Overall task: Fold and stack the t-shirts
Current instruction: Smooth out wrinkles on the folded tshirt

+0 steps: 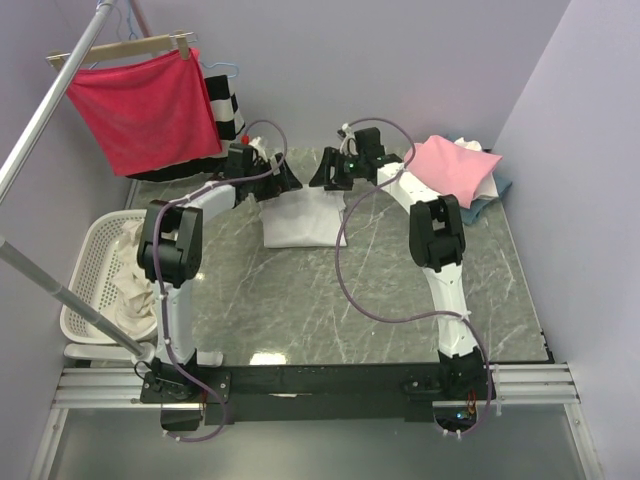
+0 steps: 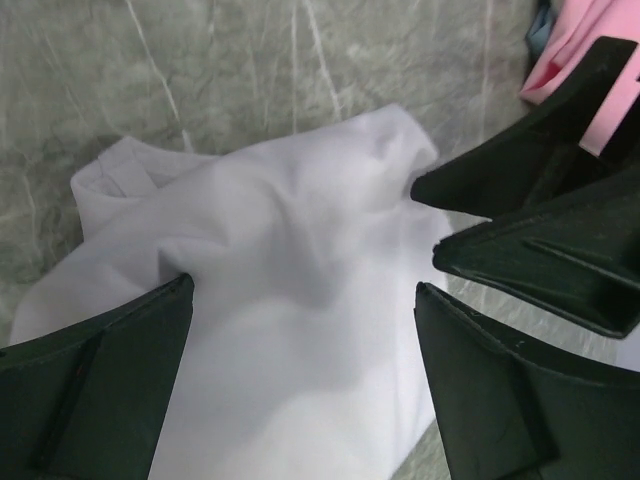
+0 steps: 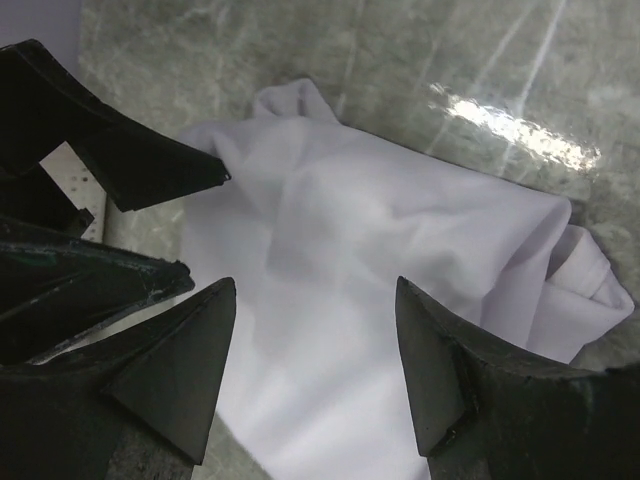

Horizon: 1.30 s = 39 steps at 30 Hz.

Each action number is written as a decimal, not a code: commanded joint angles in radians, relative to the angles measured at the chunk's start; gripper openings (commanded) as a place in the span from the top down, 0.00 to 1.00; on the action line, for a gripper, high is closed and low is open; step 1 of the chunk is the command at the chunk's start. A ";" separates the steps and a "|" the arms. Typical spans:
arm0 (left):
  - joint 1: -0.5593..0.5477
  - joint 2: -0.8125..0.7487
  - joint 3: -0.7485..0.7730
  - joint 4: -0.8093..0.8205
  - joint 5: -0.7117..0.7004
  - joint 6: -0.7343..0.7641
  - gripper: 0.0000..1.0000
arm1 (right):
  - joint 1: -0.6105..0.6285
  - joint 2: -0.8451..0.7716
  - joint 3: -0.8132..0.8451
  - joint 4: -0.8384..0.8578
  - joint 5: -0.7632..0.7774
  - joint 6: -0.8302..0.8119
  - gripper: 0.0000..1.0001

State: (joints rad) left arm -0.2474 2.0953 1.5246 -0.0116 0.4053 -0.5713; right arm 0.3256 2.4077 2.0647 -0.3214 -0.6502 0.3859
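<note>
A white t-shirt (image 1: 303, 222) lies folded and a little rumpled in the middle of the far half of the table. Both grippers hover close together over its far edge. My left gripper (image 1: 288, 181) is open, with nothing between its fingers; the white t-shirt (image 2: 300, 250) fills the space under the left gripper (image 2: 303, 290). My right gripper (image 1: 326, 178) is open too, and in its wrist view the right gripper (image 3: 314, 285) stands just above the same white t-shirt (image 3: 380, 230). A pink t-shirt (image 1: 455, 165) tops a stack at the far right, over white and blue-grey t-shirts (image 1: 497, 190).
A white basket (image 1: 88, 270) holding pale clothes sits at the left table edge. A red cloth (image 1: 140, 105) on a wooden hanger and a striped garment (image 1: 225, 103) hang from a rail at the far left. The table (image 1: 330, 300) is grey-green marble.
</note>
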 commanded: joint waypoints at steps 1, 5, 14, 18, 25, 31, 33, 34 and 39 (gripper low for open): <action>0.000 0.040 0.000 0.093 0.066 -0.012 0.03 | -0.008 0.051 0.080 -0.008 -0.040 0.028 0.28; 0.007 0.074 -0.001 0.091 0.024 0.013 0.03 | -0.014 0.096 0.103 -0.059 0.069 0.038 0.28; 0.071 0.094 -0.021 0.064 -0.052 0.053 0.03 | -0.053 0.062 -0.009 -0.102 0.279 0.019 0.28; 0.094 0.072 -0.066 0.085 -0.074 0.054 0.03 | -0.076 -0.004 -0.120 -0.045 0.297 0.007 0.28; 0.097 -0.016 -0.073 0.061 -0.126 0.060 0.02 | -0.089 -0.125 -0.230 0.094 0.225 -0.048 0.27; 0.092 -0.130 -0.097 0.058 -0.125 0.060 0.01 | -0.088 -0.255 -0.288 0.095 0.208 -0.085 0.26; 0.089 -0.147 -0.077 0.024 -0.128 0.057 0.01 | -0.086 -0.285 -0.304 0.093 0.199 -0.087 0.26; 0.088 -0.168 -0.075 0.021 -0.128 0.054 0.01 | -0.086 -0.294 -0.313 0.094 0.195 -0.087 0.26; 0.086 -0.208 -0.124 -0.036 -0.154 0.027 0.01 | -0.068 -0.303 -0.308 0.068 0.147 -0.104 0.26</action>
State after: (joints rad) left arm -0.1570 1.9533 1.4178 0.0086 0.2863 -0.5381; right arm 0.2382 2.1475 1.7481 -0.2611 -0.4599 0.3187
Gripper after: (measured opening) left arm 0.994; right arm 0.740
